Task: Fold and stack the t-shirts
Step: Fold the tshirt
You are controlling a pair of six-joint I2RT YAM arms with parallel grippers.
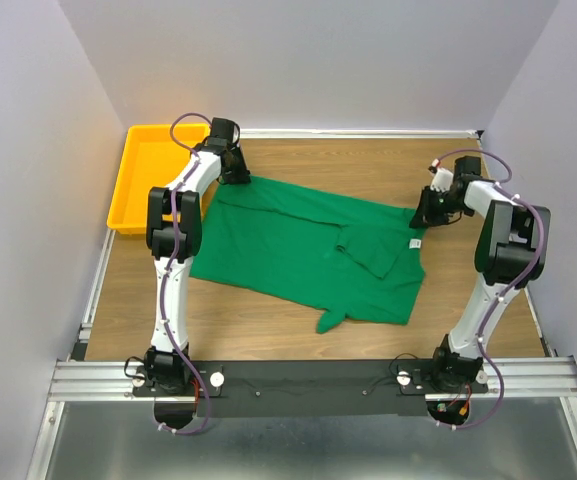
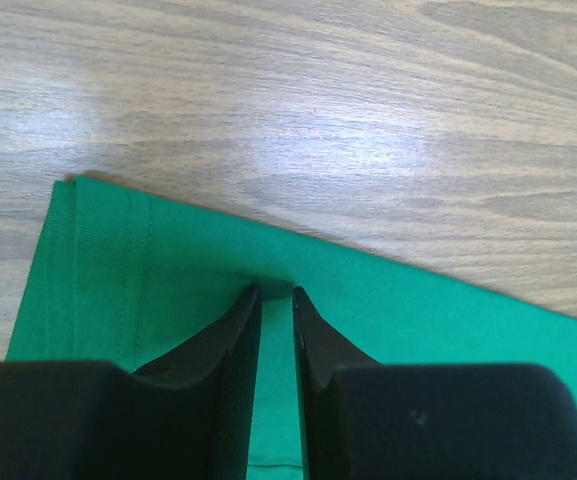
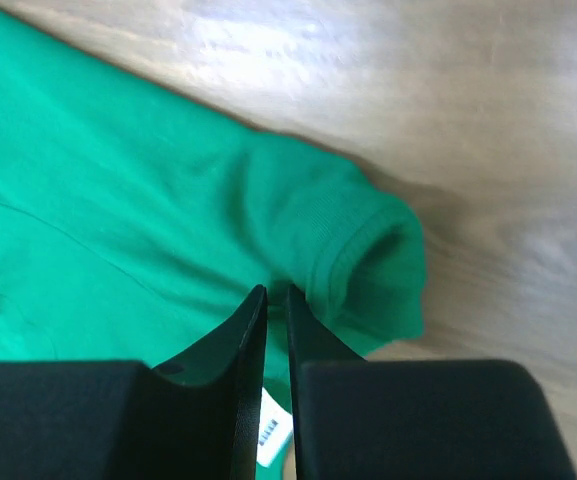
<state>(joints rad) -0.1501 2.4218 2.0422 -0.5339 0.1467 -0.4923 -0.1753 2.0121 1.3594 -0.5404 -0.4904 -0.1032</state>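
The dark-green t-shirt (image 1: 298, 250) lies spread on the wooden table, partly folded, with its white neck label (image 1: 416, 243) near the right end. My left gripper (image 1: 236, 176) is at the shirt's far left corner. In the left wrist view the left gripper (image 2: 274, 292) stands nearly shut with the hem fabric (image 2: 418, 305) between its fingers. My right gripper (image 1: 424, 214) is at the shirt's far right corner. In the right wrist view the right gripper (image 3: 276, 292) is pinched on fabric beside the ribbed collar (image 3: 368, 262), with the label (image 3: 273, 436) below.
A yellow plastic tray (image 1: 148, 175) stands at the far left corner of the table, just left of my left gripper. Grey walls close in the back and both sides. The metal rail with the arm bases (image 1: 308, 380) runs along the near edge.
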